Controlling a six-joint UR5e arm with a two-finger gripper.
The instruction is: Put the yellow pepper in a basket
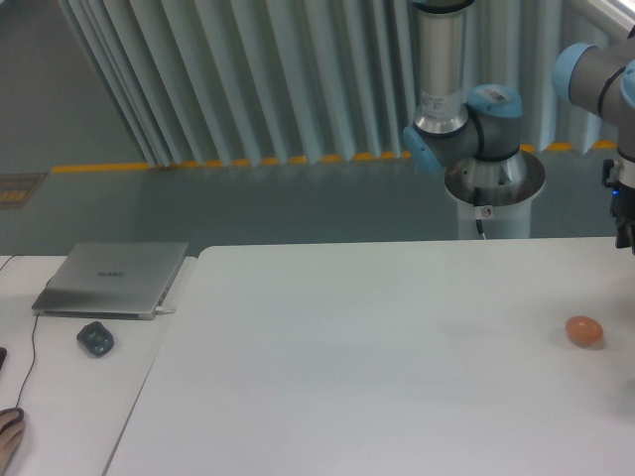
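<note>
The arm's wrist and gripper [625,233] hang at the far right edge of view, cut off so I cannot tell how the fingers stand, an orange egg-shaped ball [584,330] lies on the white table [347,367] just below it, and no yellow pepper or basket shows.

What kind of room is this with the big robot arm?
Probably a robotics lab or workshop. A robot arm stands behind a white table, a closed laptop and mouse sit on a side desk, and yellow safety tape marks the floor.
</note>
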